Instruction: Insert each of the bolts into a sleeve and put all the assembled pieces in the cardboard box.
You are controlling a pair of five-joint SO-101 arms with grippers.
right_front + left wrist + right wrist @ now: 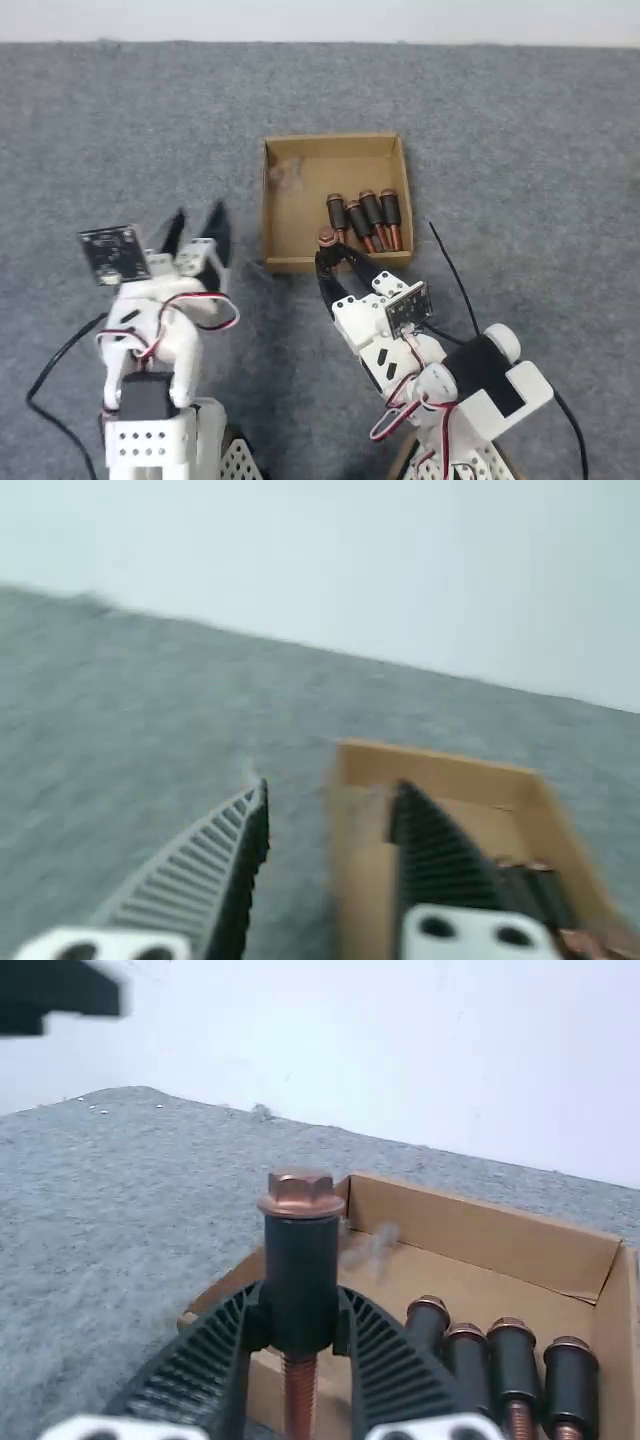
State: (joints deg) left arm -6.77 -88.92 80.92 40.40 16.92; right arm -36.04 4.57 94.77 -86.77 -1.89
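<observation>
Right fingers (390,1360) hold a sleeved bolt (300,1270) upright at the box (500,1235) rim.

One assembled piece (300,1260): copper hex-head bolt (300,1192) through a black sleeve (300,1270). It stands upright, head up, with the shank showing below, clamped by the sleeve between the jaws of the right gripper (300,1305).

Cardboard box (480,1230): open-topped, with its near wall just under those jaws.

Four more assembled pieces (495,1365) lie side by side inside the box, just beyond the jaw tips, heads pointing away.
</observation>
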